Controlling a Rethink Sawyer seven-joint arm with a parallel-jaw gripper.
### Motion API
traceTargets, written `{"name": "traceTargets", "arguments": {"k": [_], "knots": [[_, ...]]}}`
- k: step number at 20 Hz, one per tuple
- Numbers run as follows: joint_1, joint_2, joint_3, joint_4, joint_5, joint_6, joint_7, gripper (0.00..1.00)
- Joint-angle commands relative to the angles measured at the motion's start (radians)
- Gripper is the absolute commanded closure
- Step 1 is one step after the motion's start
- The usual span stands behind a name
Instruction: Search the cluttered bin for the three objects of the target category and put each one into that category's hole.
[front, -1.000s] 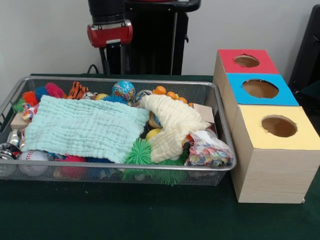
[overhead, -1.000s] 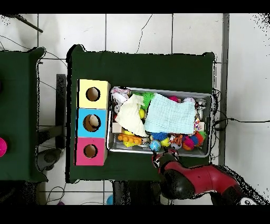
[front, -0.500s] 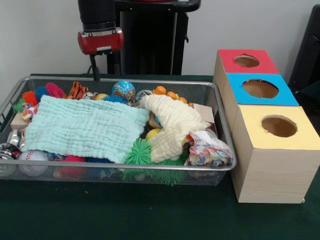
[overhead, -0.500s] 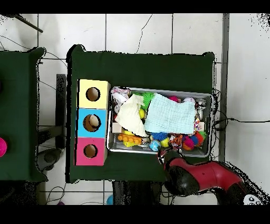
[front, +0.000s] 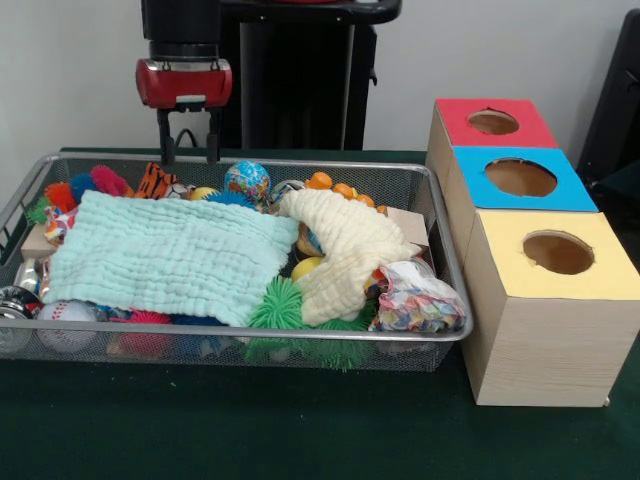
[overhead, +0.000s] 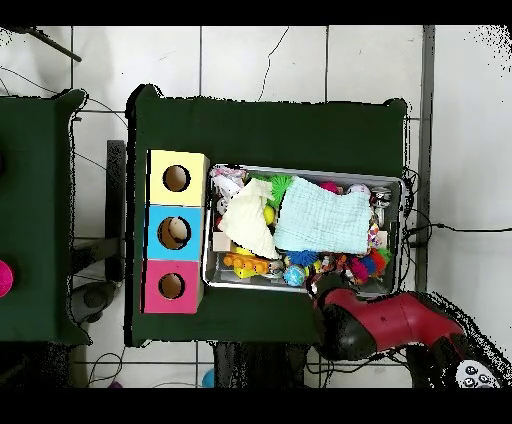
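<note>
Pale wall (front: 520, 50), white tiled floor (overhead: 260, 60), dark green table (front: 250, 430)

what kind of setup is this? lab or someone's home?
Most likely a robotics lab test cell, not a home. A red and black arm's tool hangs over a wire mesh bin of mixed toys and cloths, beside three wooden boxes with colour-panelled holes, all on a green-covered table over tiled floor.

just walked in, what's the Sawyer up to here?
Sorting job, at the search stage. The hand hangs open and empty over the back rim of the bin, above the orange striped toy. A mint cloth and a cream cloth cover most of the clutter. The red-panelled hole is farthest in the row of three boxes.
</note>
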Motion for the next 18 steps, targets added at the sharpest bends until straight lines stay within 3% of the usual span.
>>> {"name": "traceTargets", "arguments": {"k": [1, 5, 12, 18], "knots": [[0.124, -0.017, -0.156, -0.160, -0.122, 0.039, 0.103, 0.00], [0.237, 0.016, -0.288, -0.193, -0.138, -0.029, 0.184, 0.00], [0.375, 0.109, -0.492, -0.257, -0.124, -0.155, 0.219, 0.00], [0.388, 0.176, -0.555, -0.286, -0.067, -0.231, 0.156, 0.00]]}}
